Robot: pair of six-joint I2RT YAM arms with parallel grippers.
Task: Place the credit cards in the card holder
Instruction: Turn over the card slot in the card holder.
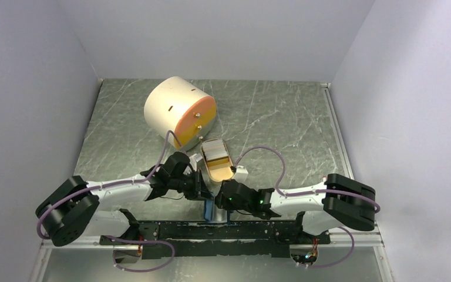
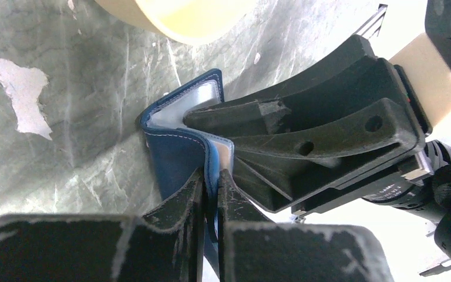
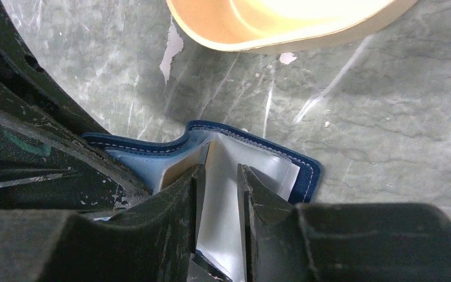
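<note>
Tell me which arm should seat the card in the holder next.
Right, probably. The right gripper straddles a whitish credit card inside the open card holder; the left gripper is pinched on the holder's flap, steadying it.

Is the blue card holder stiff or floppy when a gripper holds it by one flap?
Probably floppy: the card holder curves in a wave where the left gripper pinches one flap. It bends without creasing, so probably not fragile. Its shiny inner lining may be slippery.
</note>
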